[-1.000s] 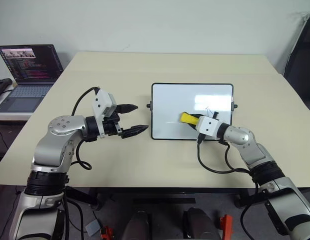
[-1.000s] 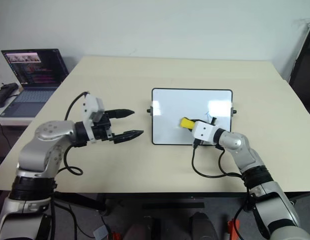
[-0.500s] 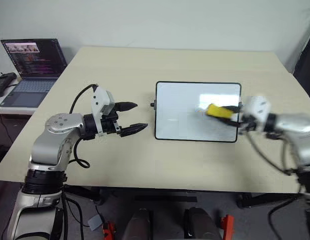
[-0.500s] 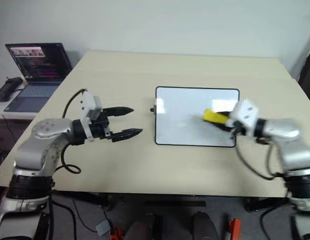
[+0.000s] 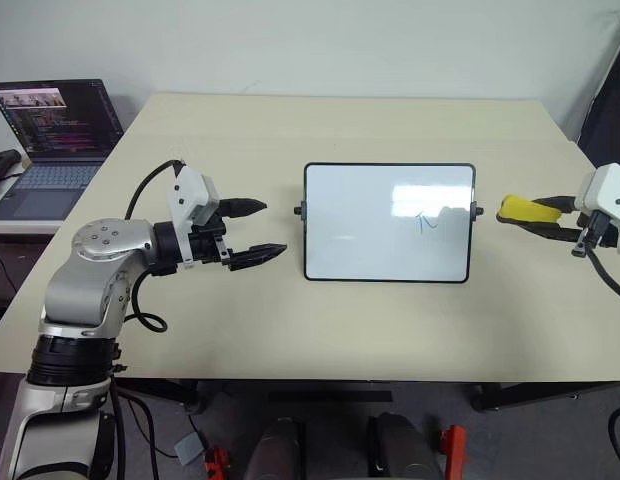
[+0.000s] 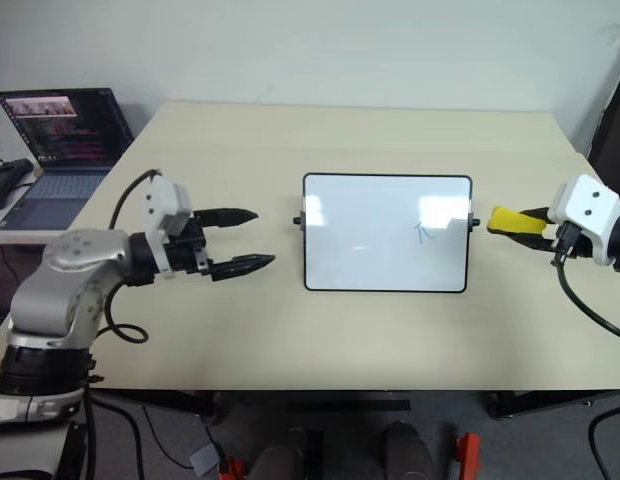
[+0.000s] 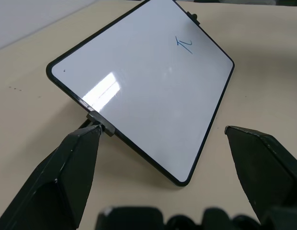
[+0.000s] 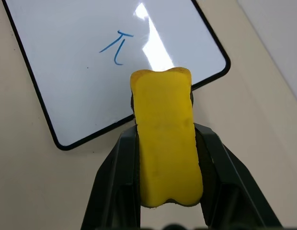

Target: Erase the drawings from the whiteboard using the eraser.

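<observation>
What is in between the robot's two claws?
The whiteboard stands tilted on the table between the open left gripper and the right gripper holding the yellow eraser. Both eye views show it.

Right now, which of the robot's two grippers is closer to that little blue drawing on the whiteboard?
The right one. The right gripper, holding the eraser, sits just off the whiteboard's right edge, near the blue drawing. The left gripper hangs open beyond the opposite edge.

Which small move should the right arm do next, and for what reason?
Probably swing the right end effector back over the whiteboard: it holds the eraser off the board's right side, and a blue drawing remains unerased.
</observation>
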### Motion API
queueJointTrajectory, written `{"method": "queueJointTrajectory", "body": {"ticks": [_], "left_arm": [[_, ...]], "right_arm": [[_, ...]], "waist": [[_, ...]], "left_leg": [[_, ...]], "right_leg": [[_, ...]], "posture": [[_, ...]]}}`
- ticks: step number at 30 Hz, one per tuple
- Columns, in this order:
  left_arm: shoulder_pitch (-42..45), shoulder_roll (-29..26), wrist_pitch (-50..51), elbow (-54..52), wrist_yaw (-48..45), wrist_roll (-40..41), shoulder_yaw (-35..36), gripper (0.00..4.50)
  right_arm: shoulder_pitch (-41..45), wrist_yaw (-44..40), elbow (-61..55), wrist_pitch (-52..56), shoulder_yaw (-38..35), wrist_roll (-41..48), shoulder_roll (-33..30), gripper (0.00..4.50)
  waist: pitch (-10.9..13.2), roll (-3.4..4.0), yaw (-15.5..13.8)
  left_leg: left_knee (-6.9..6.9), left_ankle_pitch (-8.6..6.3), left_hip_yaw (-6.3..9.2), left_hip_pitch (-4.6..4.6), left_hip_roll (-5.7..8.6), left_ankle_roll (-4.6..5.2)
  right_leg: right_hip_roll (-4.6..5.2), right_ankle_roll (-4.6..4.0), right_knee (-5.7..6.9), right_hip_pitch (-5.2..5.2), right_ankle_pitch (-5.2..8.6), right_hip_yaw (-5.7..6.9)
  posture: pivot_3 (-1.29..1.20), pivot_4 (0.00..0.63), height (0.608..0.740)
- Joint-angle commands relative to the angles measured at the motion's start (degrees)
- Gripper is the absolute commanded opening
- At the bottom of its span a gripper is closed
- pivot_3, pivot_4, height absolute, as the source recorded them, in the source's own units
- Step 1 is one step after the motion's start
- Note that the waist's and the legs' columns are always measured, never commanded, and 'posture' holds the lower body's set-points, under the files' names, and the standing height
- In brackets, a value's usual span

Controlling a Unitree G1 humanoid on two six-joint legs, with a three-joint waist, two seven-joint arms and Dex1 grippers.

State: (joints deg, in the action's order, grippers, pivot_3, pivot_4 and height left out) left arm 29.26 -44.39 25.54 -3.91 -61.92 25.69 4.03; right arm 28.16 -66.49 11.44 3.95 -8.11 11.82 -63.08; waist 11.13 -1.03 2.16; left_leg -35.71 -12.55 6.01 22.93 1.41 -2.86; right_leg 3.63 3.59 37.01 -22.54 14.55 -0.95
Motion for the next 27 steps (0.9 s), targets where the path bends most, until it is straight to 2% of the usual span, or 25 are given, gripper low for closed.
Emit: {"method": "queueJointTrajectory", "body": {"ticks": [1, 7, 10, 14, 18, 21, 27], "left_arm": [[0.7, -1.08, -0.93, -2.04, 0.04, 0.43, 1.77, 4.5], [1.09, -0.42, -0.37, -2.92, 0.62, 1.29, 1.6, 4.5], [1.11, -0.16, -0.55, -2.73, 0.66, 1.18, 1.12, 4.5], [1.42, 1.06, 0.13, -3.74, 0.9, 2.19, 0.77, 4.5], [0.69, 1.63, -0.03, -3.72, 1.17, 1.22, -0.24, 4.5], [0.6, 1.72, 0.4, -4.02, 1.35, 1.55, -0.27, 4.5], [0.69, 1.68, 0.82, -4.07, 1.43, 1.69, -0.42, 4.5]], "right_arm": [[1.76, -0.81, 0.4, -1.97, -0.36, -0.61, -1.06, 1.12], [2.97, 0.4, -0.19, -2.22, -0.3, -0.65, 0.96, 1.12], [4.94, 2.94, 0.15, -2.91, -1.08, 0.78, 4.94, 1.12], [7.43, 12.4, 1.23, -2.1, -4.17, 4.83, 16.86, 1.12], [5.12, 25.66, 1.16, -7.04, -0.37, -2.14, 28.45, 1.12], [3.41, 27.8, 1.71, -8.94, 1.56, -5.01, 30.93, 1.12], [5.43, 32.48, 11.47, -13.96, 3.27, -9.02, 32.48, 1.12]], "waist": [[0.0, 0.0, -0.13], [0.0, 0.0, -0.25], [0.0, 0.0, -0.14], [0.0, 0.0, -0.14], [-0.01, 0.0, -0.3], [0.0, 0.01, -0.41], [0.0, 0.01, -0.34]], "left_leg": [[0.0, 0.0, 0.0, 0.0, 0.0, 0.0], [-0.01, 0.0, 0.01, 0.0, 0.0, -0.01], [-0.01, 0.0, 0.0, -0.02, -0.02, -0.01], [-0.07, 0.0, 0.03, -0.03, -0.1, -0.02], [-0.1, 0.01, 0.07, -0.03, -0.08, -0.03], [-0.09, 0.0, 0.07, -0.01, -0.06, -0.05], [-0.1, -0.01, 0.06, -0.01, -0.04, -0.06]], "right_leg": [[0.0, 0.0, 0.0, 0.0, 0.0, 0.0], [0.0, -0.01, 0.01, 0.0, -0.01, 0.0], [-0.02, -0.02, 0.04, 0.0, -0.01, -0.01], [-0.13, -0.06, 0.07, 0.04, -0.05, -0.02], [-0.13, -0.08, 0.12, 0.03, -0.06, -0.01], [-0.13, -0.08, 0.15, 0.0, -0.06, -0.02], [-0.12, -0.07, 0.14, -0.01, -0.08, -0.02]], "posture": [[0.0, 0.15, 0.74], [0.0, 0.15, 0.74], [0.0, 0.15, 0.74], [0.0, 0.15, 0.74], [0.0, 0.15, 0.74], [0.0, 0.15, 0.74], [0.0, 0.15, 0.74]]}}
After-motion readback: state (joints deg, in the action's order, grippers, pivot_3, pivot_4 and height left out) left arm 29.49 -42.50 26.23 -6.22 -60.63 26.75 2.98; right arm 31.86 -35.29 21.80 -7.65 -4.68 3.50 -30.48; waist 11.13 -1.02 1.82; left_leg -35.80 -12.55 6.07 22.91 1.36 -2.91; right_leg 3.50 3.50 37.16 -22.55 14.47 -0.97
